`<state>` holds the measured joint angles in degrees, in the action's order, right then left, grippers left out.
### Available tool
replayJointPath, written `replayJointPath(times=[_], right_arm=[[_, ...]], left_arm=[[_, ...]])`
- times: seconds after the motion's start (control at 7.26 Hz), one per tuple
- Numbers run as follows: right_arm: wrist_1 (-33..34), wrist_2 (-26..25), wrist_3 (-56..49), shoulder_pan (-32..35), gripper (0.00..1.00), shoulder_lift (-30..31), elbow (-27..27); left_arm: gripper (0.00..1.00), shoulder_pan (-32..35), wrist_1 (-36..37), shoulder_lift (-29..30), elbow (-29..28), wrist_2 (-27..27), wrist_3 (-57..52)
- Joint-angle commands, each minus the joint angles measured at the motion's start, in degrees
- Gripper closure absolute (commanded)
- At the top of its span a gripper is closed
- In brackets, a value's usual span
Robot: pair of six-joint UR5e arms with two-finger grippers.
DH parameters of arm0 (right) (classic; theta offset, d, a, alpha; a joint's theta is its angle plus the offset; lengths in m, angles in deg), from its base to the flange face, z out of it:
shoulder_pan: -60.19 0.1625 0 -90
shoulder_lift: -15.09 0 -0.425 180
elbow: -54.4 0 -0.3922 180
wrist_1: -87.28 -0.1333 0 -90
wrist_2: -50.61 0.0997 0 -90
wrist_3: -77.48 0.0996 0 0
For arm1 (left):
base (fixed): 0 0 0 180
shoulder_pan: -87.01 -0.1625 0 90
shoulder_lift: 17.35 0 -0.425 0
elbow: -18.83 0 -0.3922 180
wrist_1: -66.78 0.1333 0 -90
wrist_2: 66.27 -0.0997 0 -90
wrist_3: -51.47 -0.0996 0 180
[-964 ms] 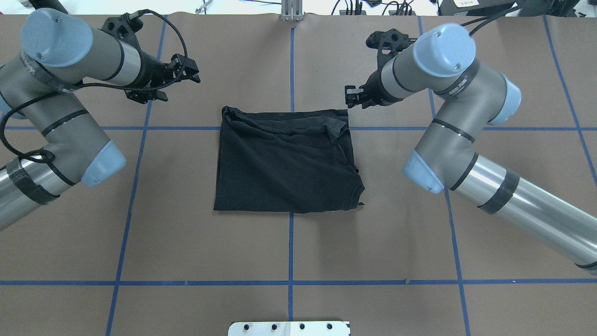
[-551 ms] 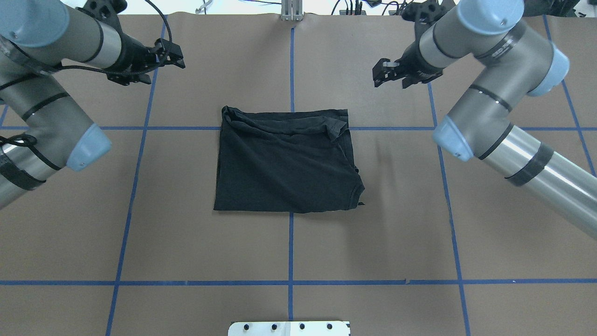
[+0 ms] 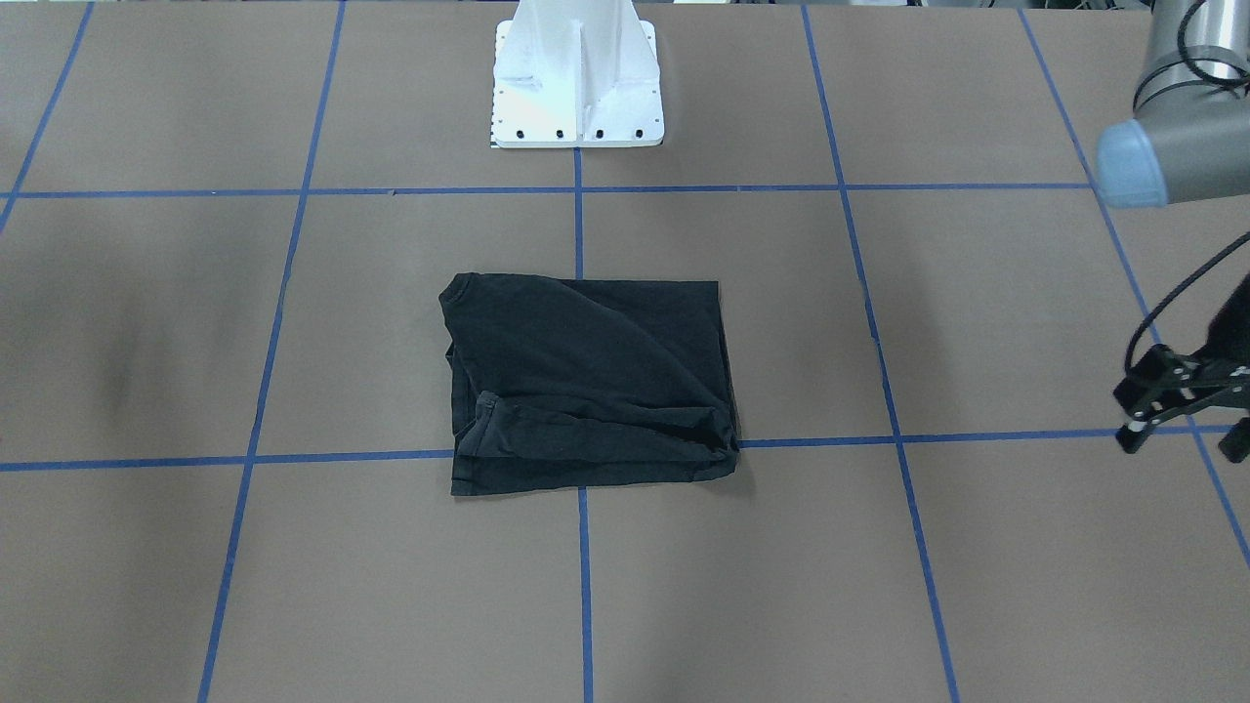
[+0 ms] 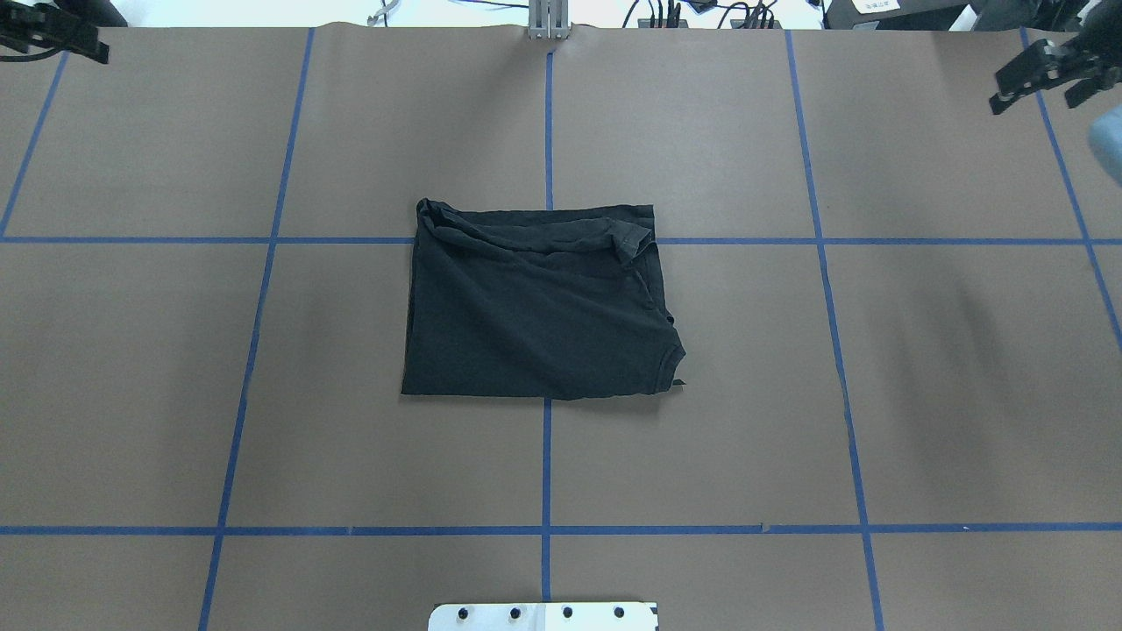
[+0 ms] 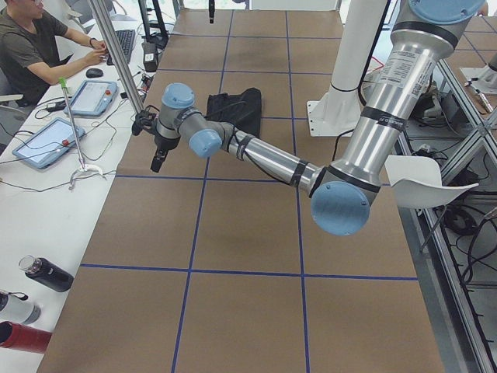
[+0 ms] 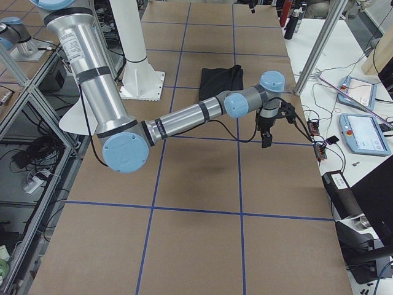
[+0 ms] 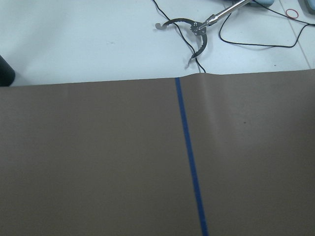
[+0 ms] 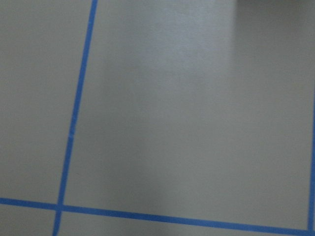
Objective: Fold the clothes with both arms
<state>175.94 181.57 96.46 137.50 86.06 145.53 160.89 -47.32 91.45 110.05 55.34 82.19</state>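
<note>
The black T-shirt (image 4: 535,302) lies folded into a rough rectangle at the table's middle, plain side up, with a rumpled far edge; it also shows in the front view (image 3: 586,381). Nothing touches it. My left gripper (image 3: 1128,418) hangs far off at the table's far left corner (image 4: 92,44), its fingers apart and empty. My right gripper (image 4: 999,92) is at the far right corner, open and empty too. The right wrist view shows only brown table cover and blue tape; the left also shows a metal tool and cables beyond the edge.
The white pedestal base (image 3: 578,88) stands at the near edge. Blue tape lines (image 4: 547,456) grid the brown cover. A person (image 5: 39,47) sits at a side desk with tablets; bottles (image 5: 46,273) lie there. A metal tool with cables (image 7: 192,32) lies beyond the far edge.
Both arms have swung outward and away from the shirt, from beside its far corners to the table's far corners. The shirt has not moved.
</note>
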Motion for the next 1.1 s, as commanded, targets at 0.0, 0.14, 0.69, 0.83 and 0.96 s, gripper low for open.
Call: replayJointPath(times=[0.0, 0.14, 0.69, 0.83, 0.96], right_arm=[[-0.15, 3.59, -12.58, 9.13, 0.0, 8.7, 1.23], [-0.58, 4.38, -18.39, 11.87, 0.0, 12.14, 1.85], [-1.82, 1.95, -19.41, 13.3, 0.0, 17.16, 3.16], [-1.47, -1.72, -19.59, 13.3, 0.0, 18.75, 3.44], [-1.03, -3.15, -19.85, 13.22, 0.0, 18.85, 3.26]], left_arm=[[0.0, 5.28, -2.0, -6.12, -0.42, 1.09, -4.34], [0.0, 6.26, -1.83, -6.84, -0.86, 0.92, -8.52], [0.0, 10.14, -2.09, -11.42, -2.0, 1.71, -20.25], [0.0, 10.32, -1.31, -12.46, -3.4, 1.45, -20.52], [0.0, 10.66, -0.08, -13.34, -4.37, 1.27, -24.96]])
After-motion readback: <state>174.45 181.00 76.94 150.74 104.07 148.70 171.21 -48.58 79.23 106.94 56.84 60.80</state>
